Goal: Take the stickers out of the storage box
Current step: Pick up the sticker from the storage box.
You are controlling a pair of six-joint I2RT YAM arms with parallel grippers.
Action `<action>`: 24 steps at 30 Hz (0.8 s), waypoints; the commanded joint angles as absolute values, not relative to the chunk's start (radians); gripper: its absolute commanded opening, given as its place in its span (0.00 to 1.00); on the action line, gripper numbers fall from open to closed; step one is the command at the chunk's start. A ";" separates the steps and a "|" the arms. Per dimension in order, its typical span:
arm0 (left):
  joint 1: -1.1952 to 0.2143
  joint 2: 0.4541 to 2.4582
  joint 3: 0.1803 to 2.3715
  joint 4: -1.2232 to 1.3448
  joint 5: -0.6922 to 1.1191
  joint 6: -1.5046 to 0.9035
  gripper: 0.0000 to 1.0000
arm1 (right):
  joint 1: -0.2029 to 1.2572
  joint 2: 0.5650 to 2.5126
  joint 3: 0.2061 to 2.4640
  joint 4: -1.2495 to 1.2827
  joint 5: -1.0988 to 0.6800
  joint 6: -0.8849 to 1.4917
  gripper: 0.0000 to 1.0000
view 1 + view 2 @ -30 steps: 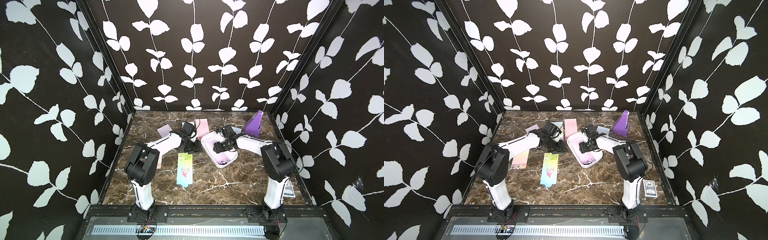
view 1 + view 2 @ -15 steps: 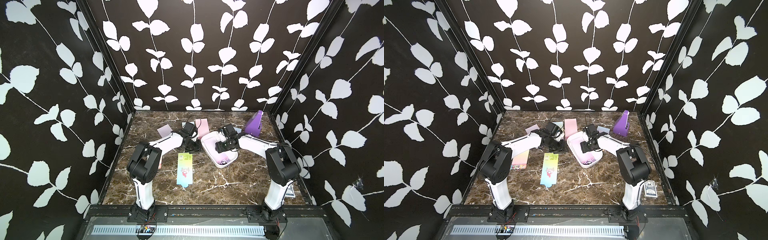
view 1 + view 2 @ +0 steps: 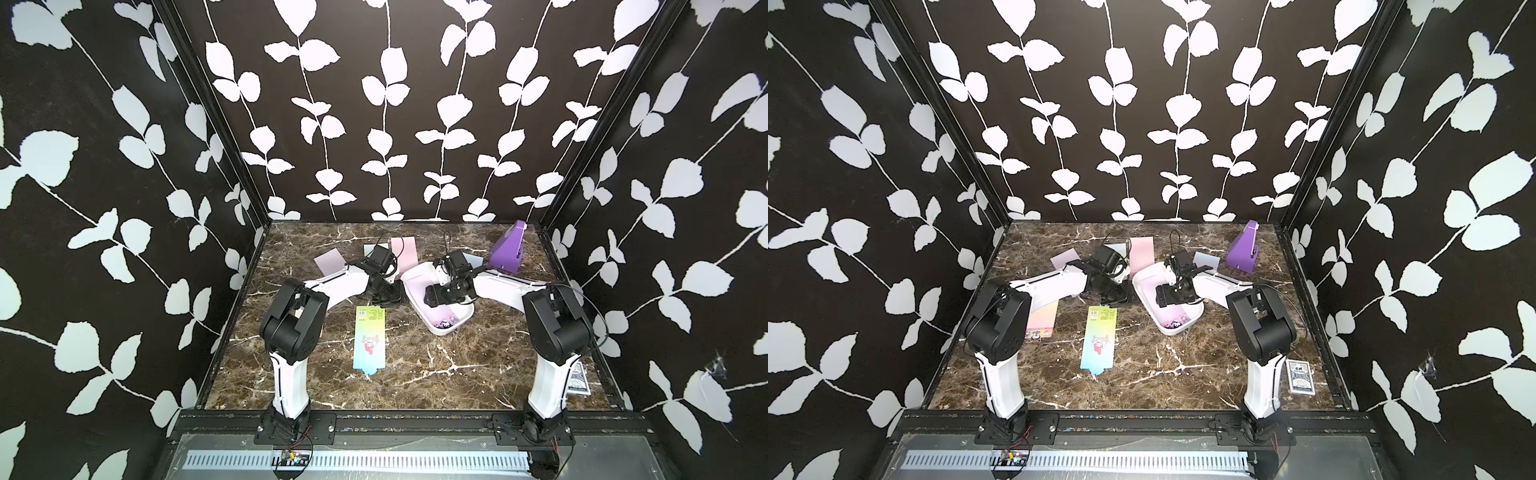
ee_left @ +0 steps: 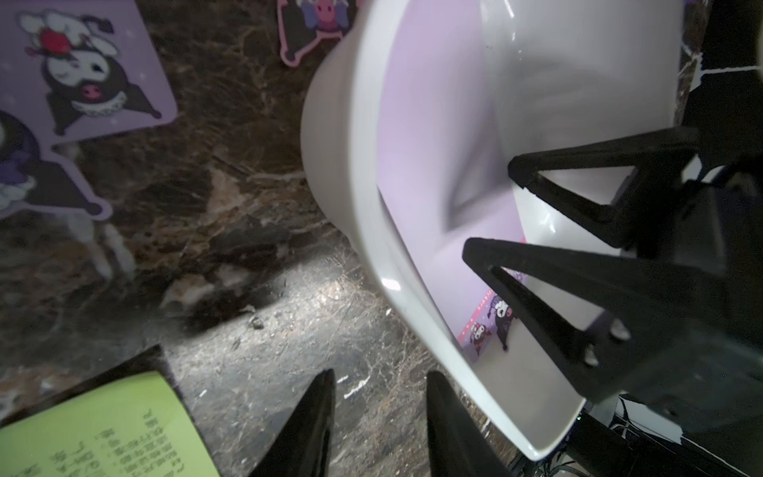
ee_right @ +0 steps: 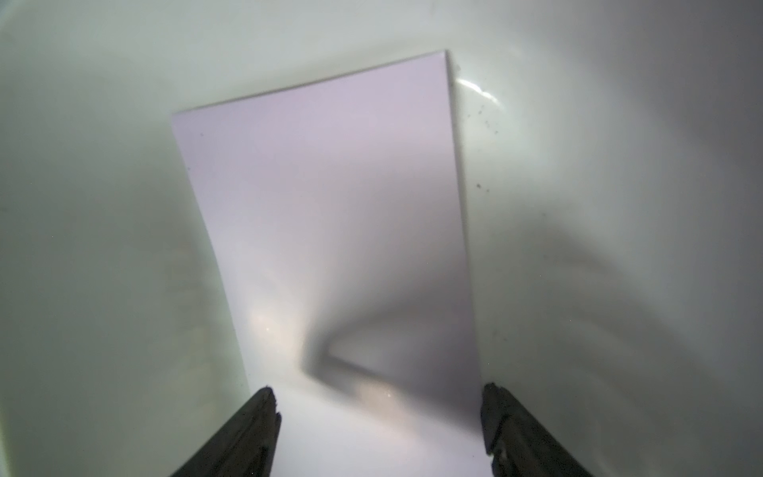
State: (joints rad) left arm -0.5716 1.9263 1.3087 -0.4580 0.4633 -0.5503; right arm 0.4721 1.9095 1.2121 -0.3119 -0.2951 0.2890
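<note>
Partly hidden by the spread right end effector [image 5: 378,388], one sticker [image 5: 330,206] lies in the storage box [image 4: 359,165].

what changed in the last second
Barely anything: the right arm swayed slightly at its elbow, while the right gripper stays open above the lilac sticker sheet inside the storage box. Nothing was gripped or released. The left gripper, open beside the box, and the green-to-blue sticker sheet kept their places.

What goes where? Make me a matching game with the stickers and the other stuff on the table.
Things: 1 purple wedge; 2 card box; 3 green-blue sticker; 4 lilac sticker.
Places: A inside the white box; B far right corner of the table; C flat on the table, left of the white box; D near right corner.
Pairs: 1-B, 2-D, 3-C, 4-A.
</note>
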 commanded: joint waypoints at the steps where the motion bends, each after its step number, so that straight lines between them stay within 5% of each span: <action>1: -0.578 1.939 1.333 -0.444 0.471 -0.548 0.40 | 0.482 1.969 1.177 -0.257 -0.453 0.354 0.78; 11: -0.578 1.956 1.321 -0.425 0.482 -0.551 0.40 | 0.478 2.029 1.166 -0.149 -0.611 0.430 0.78; 24: -0.547 1.762 1.333 -0.480 0.398 -0.534 0.40 | 0.470 2.014 1.158 -0.159 -0.595 0.418 0.78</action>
